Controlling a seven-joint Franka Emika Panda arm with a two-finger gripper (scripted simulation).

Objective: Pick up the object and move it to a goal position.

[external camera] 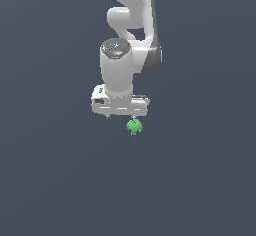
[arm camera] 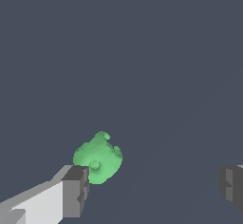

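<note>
One green object [arm camera: 98, 158] beside one finger [arm camera: 75, 191] of wide-open, empty jaws.

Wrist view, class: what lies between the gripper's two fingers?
Mostly bare grey floor. The green lumpy ball sits right beside one finger, far from the other; the gripper is wide open. The wrist view shows this.

There is one green lumpy ball [external camera: 134, 126]. There is one robot arm [external camera: 127, 40], carrying one gripper [external camera: 120, 117] with two fingers [arm camera: 76, 190].
</note>
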